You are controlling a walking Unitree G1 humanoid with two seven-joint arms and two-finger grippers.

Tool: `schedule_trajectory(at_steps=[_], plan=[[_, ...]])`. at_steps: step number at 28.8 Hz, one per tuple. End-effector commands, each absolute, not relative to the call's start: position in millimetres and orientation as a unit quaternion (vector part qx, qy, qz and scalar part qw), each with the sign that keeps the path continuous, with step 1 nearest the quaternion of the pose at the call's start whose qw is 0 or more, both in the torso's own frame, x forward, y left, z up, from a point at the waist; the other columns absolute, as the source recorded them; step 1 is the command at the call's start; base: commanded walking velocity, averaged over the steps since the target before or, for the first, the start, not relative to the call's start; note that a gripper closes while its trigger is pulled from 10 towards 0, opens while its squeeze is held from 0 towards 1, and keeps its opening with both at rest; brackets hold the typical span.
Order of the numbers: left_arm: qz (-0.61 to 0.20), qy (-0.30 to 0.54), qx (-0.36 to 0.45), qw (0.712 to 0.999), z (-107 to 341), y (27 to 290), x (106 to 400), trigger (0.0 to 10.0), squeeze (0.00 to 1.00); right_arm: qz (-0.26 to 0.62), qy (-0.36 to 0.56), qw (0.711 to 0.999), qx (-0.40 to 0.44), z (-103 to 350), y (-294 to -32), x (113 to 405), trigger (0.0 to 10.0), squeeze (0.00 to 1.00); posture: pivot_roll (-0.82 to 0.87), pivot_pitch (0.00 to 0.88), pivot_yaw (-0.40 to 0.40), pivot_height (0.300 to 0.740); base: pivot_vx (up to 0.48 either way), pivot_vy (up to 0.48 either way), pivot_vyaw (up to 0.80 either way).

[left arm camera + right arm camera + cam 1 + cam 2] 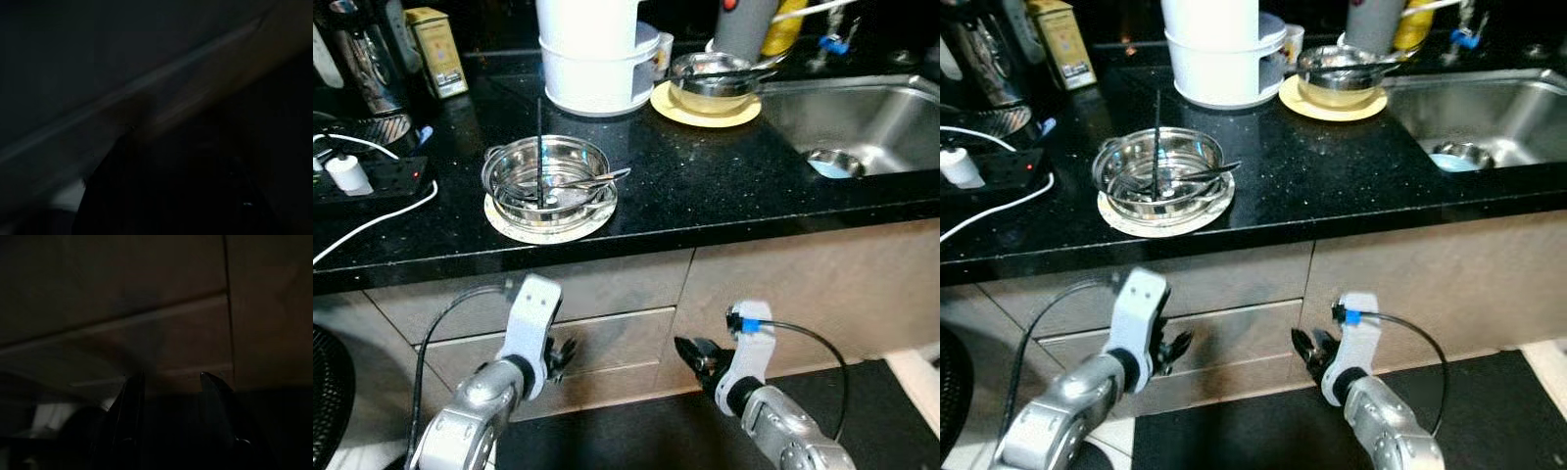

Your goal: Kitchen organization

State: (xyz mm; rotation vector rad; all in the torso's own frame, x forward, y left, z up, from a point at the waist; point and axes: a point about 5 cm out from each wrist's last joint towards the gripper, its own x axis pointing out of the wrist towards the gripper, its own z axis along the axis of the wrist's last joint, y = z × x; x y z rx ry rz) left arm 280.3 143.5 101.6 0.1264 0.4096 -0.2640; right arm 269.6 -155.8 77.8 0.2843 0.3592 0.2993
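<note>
Both hands are hanging low before the beige drawer fronts (607, 338): the right hand (171, 382) is showing its fingers apart and empty, while the left hand (563, 354) is too dark to judge, perhaps apart. No writing is reading clearly on the yellow box (437, 49). Two steel bowls are sitting on plates on the black speckled tabletop (705, 181): the near bowl (546, 178) holding utensils, the far bowl (713, 83) beside the steel sink (871, 122).

Both arms are silver metal with white plastic wrist blocks and a black cable looping off each. The right claw (690, 352) has a blue clip on its wrist; left claw (560, 354) fingers are black too.
</note>
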Motion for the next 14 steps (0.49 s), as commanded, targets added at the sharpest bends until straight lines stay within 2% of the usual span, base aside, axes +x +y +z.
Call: schedule_trajectory(at_steps=[1,10,12,14], plan=[[-0.116,0.225,0.076,0.964,84.3,145.5,277.9,10.0,0.0,0.142,0.196,0.961,0.132,64.5,-156.7,264.6,10.0,0.0,-0.06,0.193,-0.007,0.74,0.0,-0.48,0.0],[-0.102,0.245,0.121,0.957,65.0,148.1,280.9,10.0,0.0,0.134,0.224,0.958,0.12,44.6,-159.5,257.6,10.0,0.0,-0.06,0.194,-0.008,0.74,0.0,-0.48,0.0],[-0.1,0.248,0.116,0.957,62.6,148.2,281.5,10.0,0.0,0.133,0.226,0.958,0.118,42.1,-160.3,257.0,10.0,0.0,-0.06,0.194,-0.008,0.74,0.0,-0.349,0.0],[-0.088,0.255,0.09,0.959,53.9,147.4,283.0,10.0,0.0,0.135,0.228,0.958,0.107,37.2,-161.4,256.5,10.0,0.0,-0.06,0.195,-0.006,0.74,0.0,0.0,0.0]])
